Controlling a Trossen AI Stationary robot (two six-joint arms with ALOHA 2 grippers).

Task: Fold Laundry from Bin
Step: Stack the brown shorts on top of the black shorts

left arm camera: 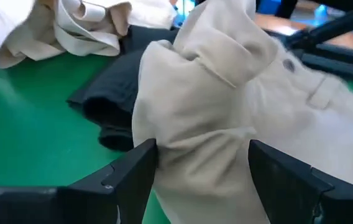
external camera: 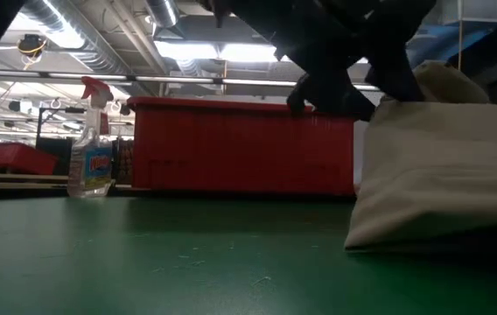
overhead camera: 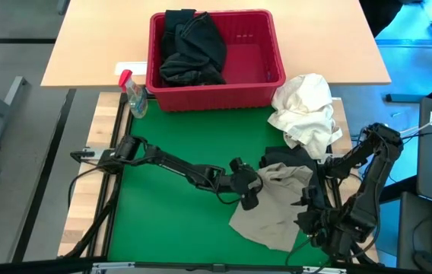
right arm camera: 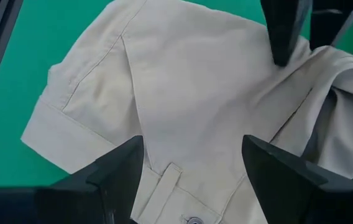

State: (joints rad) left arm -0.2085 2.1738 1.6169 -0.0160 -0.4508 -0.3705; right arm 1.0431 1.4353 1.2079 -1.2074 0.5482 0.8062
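**Khaki garment between two open grippers, bin still holding dark clothes**

The khaki garment [overhead camera: 273, 205] lies crumpled on the green mat [overhead camera: 170, 213] at the near right of the bench, its bulk running roughly from the left gripper [overhead camera: 248, 186] down and toward the right arm's side. The left gripper sits at the garment's upper left edge; in the left wrist view its jaws stand wide open with a raised bunch of khaki cloth [left arm camera: 207, 112] between them — around the cloth, not yet closed on it. The right gripper [right arm camera: 192, 162] hangs over the garment's other end, jaws apart, looking down on a flat panel with a waistband, a belt loop and a button (so these look like trousers or shorts). Nothing is gripped by either.

The move ahead turns on this: the bunched fold lies straight ahead of the left jaws, while the flat waistband lies directly under the right ones. Both arms are at the garment — the left seems the readier to pinch.

A dark garment [overhead camera: 288, 158] lies partly under the khaki one, just beside a white cloth bundle [overhead camera: 305, 113]. The red bin [overhead camera: 255, 90] stands at the far side of the bench with more dark clothes [overhead camera: 192, 49] heaped in its left half. A spray bottle [overhead camera: 135, 97] stands just left of the bin; its label shows in the low view but is too blurred to read. No other writing is legible.
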